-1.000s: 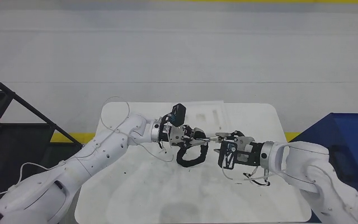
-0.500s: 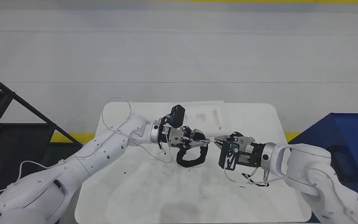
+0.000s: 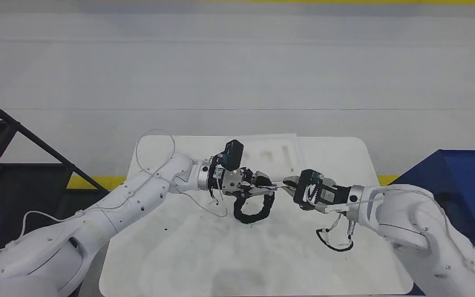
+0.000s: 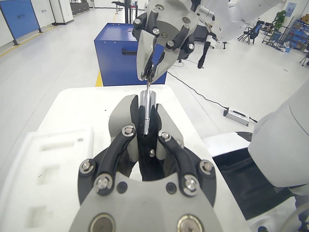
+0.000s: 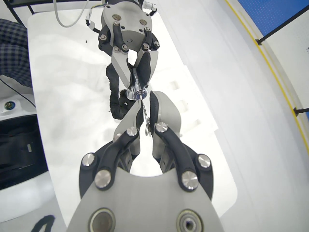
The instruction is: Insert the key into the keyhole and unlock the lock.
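My left gripper (image 4: 147, 107) is shut on the lock (image 4: 146, 112), a shiny steel cylinder with a black fabric-covered cable loop (image 3: 251, 211) hanging below it above the table. Its keyhole end (image 5: 140, 94) faces my right gripper (image 5: 144, 112), which is shut on a small silver key (image 5: 144, 109). The key's blade (image 4: 148, 86) sits in the keyhole, in line with the cylinder. In the top view both grippers meet tip to tip over the middle of the white table (image 3: 185, 252), left gripper (image 3: 261, 185) and right gripper (image 3: 288, 185).
A white foam tray (image 4: 36, 155) with rectangular recesses lies on the table behind the grippers, also seen as the foam tray (image 3: 278, 152) at the far edge. A blue cabinet (image 4: 115, 54) stands past the table's right end. A loose black cable (image 3: 334, 241) hangs by my right arm.
My right wrist has rolled, turning the gripper with the key, and edged toward the lock. The left arm has barely moved, still holding the lock.
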Robot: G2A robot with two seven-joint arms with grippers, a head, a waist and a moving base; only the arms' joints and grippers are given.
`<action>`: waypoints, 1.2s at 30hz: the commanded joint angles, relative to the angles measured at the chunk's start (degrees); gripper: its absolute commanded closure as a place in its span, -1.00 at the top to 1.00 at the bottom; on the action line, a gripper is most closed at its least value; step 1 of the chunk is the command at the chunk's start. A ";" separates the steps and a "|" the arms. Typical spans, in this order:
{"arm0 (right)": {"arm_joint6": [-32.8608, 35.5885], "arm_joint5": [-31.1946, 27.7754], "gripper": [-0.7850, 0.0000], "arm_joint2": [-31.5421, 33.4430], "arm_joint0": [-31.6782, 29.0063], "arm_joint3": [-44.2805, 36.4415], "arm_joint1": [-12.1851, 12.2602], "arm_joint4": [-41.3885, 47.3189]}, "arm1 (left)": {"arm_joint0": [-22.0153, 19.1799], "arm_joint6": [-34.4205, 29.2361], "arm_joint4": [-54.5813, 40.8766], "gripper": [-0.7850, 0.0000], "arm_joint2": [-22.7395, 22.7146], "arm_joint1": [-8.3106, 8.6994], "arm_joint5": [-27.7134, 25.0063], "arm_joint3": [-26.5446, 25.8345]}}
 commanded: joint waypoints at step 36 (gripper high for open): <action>6.35 -2.53 1.00 -0.88 4.76 12.98 0.33 21.82 | 4.13 -13.57 7.54 -1.00 -1.64 -2.18 2.12 13.94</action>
